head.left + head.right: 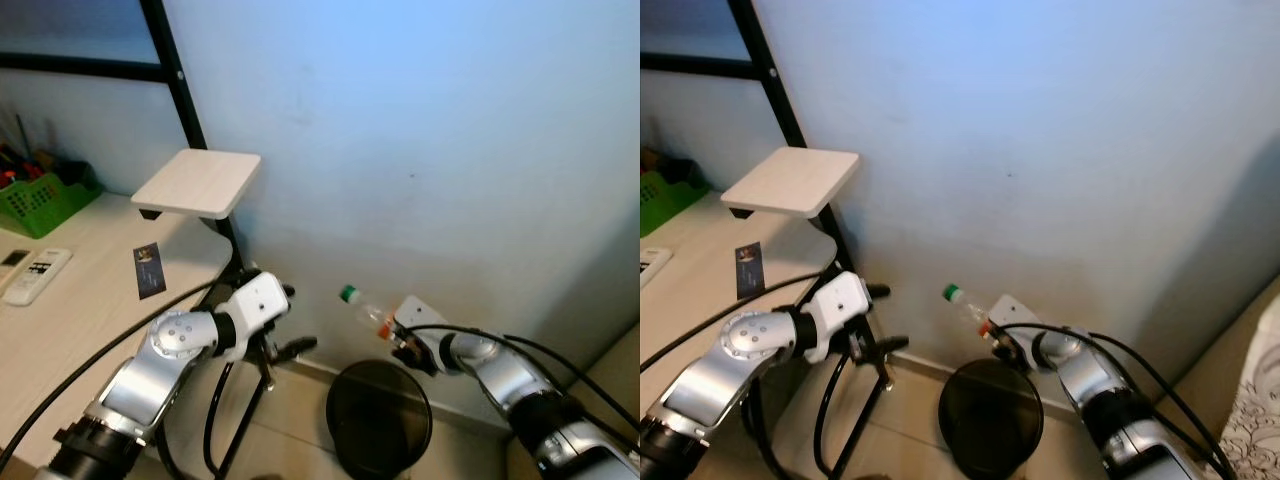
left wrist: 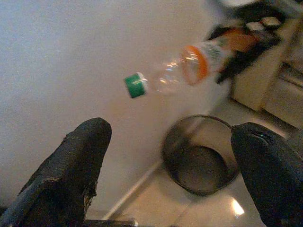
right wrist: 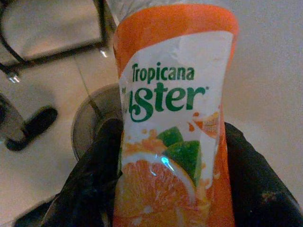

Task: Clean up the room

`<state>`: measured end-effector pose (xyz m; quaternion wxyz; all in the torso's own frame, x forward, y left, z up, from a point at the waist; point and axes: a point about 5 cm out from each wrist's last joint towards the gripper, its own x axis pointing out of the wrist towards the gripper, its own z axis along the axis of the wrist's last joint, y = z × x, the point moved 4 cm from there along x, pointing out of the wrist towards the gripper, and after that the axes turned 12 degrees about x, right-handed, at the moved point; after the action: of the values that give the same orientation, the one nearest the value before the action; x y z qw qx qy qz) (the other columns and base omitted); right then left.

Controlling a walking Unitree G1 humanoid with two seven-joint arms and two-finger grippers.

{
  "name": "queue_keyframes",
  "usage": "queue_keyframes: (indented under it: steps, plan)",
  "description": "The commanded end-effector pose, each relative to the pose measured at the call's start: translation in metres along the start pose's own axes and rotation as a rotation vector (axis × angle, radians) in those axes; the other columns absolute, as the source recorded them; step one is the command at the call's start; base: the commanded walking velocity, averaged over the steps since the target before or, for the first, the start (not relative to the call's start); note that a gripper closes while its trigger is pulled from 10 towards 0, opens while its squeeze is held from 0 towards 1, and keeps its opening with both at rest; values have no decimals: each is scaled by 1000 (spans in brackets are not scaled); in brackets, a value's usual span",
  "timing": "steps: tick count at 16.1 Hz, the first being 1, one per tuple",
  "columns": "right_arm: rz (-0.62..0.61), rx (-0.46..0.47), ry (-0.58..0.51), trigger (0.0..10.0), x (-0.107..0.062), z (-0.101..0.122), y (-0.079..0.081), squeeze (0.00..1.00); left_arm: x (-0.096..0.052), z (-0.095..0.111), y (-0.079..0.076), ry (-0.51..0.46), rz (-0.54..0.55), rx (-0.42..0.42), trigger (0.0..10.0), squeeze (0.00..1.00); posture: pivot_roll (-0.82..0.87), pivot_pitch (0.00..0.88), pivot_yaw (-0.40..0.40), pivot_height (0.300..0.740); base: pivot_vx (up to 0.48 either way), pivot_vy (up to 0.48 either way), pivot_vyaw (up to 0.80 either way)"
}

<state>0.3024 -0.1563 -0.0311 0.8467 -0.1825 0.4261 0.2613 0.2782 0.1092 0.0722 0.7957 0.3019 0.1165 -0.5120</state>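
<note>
The right hand [image 1: 403, 338] is closed around the lower body of a plastic bottle [image 1: 366, 308], its two black fingers [image 3: 90, 184] pressing either side of the orange Tropicana label; the bottle is tilted, its green cap [image 1: 347, 294] pointing up and toward the robot's left, and it is held in the air above the rim of a round black bin [image 1: 379, 412] standing on the tiled floor [image 1: 290, 430] against the pale blue wall [image 1: 420, 130]; the bottle looks empty and clear above the label. The left hand [image 2: 170, 175] hangs beside the bin with its fingers spread wide apart, gripping nothing, and faces the bottle and the bin. To the robot's left a light wooden counter [image 1: 80, 320] carries a white remote [image 1: 35, 275], a dark card [image 1: 148, 270] and a green basket [image 1: 40, 200]; a small square shelf [image 1: 197, 183] stands above its edge on a black frame [image 1: 185, 90].
</note>
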Motion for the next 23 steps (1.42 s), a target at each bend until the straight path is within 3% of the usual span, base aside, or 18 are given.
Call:
queue_keyframes:
  steps: [1, 4, 11, 12, 14, 23]
  plan:
    - [-37, -12, -9, 10000, 2, 6, -5, 0, -1, 0, 3, 23, -28, 32, 10000, 0, 12, 0, 74, 740, 0, 0, 0]
    - [-76, -24, 56, 10000, 11, -3, -3, 0, -4, 0, 1, 33, -74, 53, 10000, 0, 20, 0, 64, 740, 0, 0, 0]
    - [-55, 38, 46, 10000, 18, -2, 6, 0, -11, -5, 1, 75, -103, 62, 10000, 0, 22, 0, 59, 740, 0, 0, 0]
    - [-45, 48, 45, 10000, 18, -2, 8, 502, -11, -6, 1, 77, -103, 61, 10000, 0, 23, 0, 56, 740, 0, 0, 0]
    - [-23, 51, 48, 10000, 19, -1, 11, 1000, -12, -6, 1, 80, -103, 58, 10000, 0, 22, 0, 57, 740, 0, 0, 0]
    - [11, 50, 83, 10000, 21, -9, 18, 1000, -11, -5, 6, 78, -99, 65, 10000, 0, 15, 0, 63, 740, 0, 0, 0]
